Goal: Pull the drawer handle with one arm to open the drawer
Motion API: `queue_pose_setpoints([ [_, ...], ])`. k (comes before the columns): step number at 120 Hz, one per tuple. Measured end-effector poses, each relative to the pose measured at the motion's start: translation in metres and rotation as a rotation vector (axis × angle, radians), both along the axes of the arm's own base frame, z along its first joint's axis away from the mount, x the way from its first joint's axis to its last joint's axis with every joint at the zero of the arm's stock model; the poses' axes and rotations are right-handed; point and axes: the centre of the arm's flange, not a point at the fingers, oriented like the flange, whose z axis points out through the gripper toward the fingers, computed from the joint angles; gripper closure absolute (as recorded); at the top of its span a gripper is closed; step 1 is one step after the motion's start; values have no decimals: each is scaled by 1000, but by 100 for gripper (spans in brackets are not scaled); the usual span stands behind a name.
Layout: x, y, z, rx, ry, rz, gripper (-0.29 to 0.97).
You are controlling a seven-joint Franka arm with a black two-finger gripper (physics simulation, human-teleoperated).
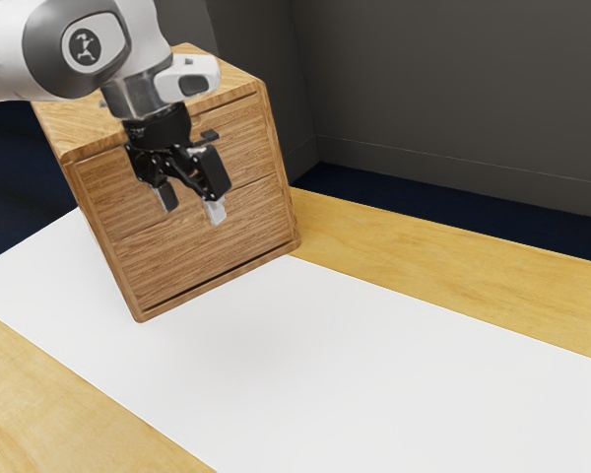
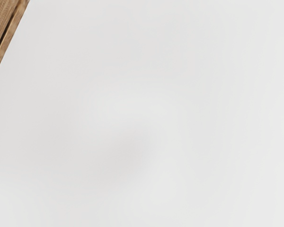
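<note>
While gripper (image 1: 190, 204) hangs released, empty, before cabinet (image 1: 192, 256): handle (image 1: 209, 134) sits above fingertips (image 1: 215, 213); closing here likely grabs air, drawer (image 1: 244, 138) won't open.

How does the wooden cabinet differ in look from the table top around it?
The cabinet is a darker, reddish brown; the table top is a paler yellow. The cabinet is a box with drawer fronts; the table top is flat, with a white sheet across it. Both show wood grain.

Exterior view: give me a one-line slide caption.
The open claw hangs in front of a wooden drawer cabinet on a white-topped table, gripping nothing.
</note>
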Motion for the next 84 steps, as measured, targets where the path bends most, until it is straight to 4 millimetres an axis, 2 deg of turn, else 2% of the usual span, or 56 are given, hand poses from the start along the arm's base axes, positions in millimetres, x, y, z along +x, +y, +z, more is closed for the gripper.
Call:
queue_pose_setpoints([
  [10,3,1,2,-11,-28,-6,0],
  [26,2,21,6,-31,-59,21,0],
  [41,-13,31,41,-35,-127,31,0],
  [58,-22,37,53,-53,-145,46,0],
  [71,-45,38,103,-28,-248,11,1],
  [84,-48,43,115,52,-277,-30,2],
])
